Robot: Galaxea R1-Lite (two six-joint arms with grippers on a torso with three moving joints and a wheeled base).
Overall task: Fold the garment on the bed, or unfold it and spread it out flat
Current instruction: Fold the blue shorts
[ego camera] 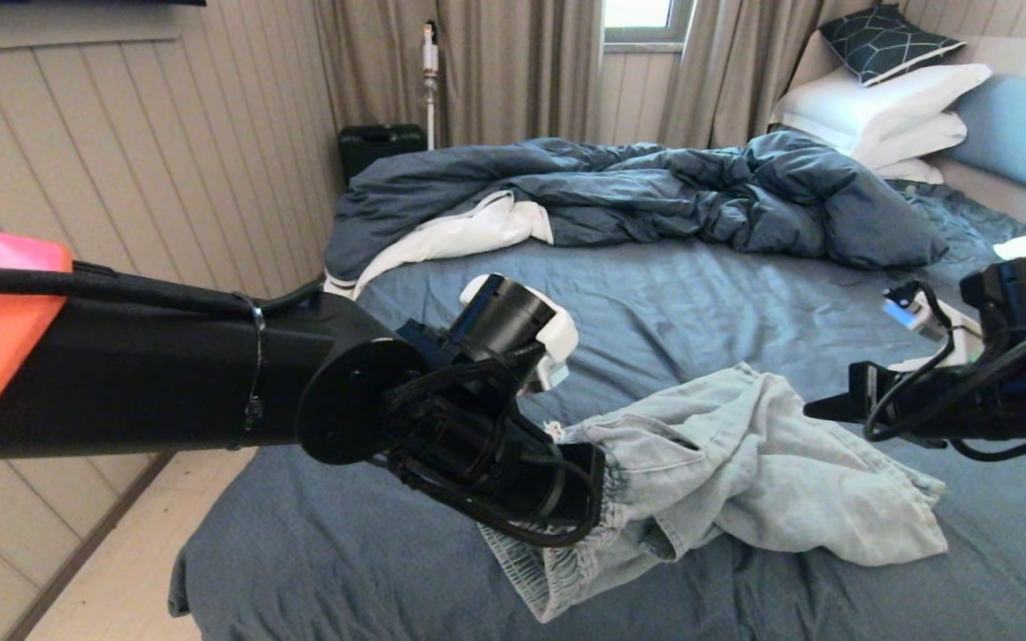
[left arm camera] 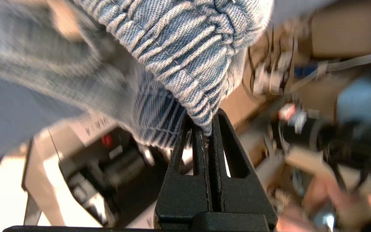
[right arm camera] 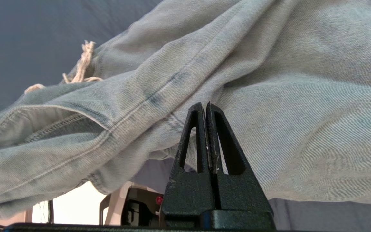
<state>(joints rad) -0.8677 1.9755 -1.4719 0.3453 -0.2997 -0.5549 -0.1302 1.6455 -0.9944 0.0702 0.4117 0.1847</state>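
The garment, pale blue denim shorts, lies crumpled on the near part of the bed, partly lifted at its left end. My left gripper is shut on the garment's gathered elastic waistband; the wrist view shows the left gripper pinching the band's edge at the fingertips. A frayed white drawstring hangs from the cloth. My right gripper hovers at the garment's right side, shut. In its wrist view the right gripper holds nothing, and the garment spreads just beyond it.
A rumpled dark blue duvet with white lining fills the far half of the bed. White pillows and a dark patterned cushion lean on the blue headboard. A black case stands on the floor by the curtain.
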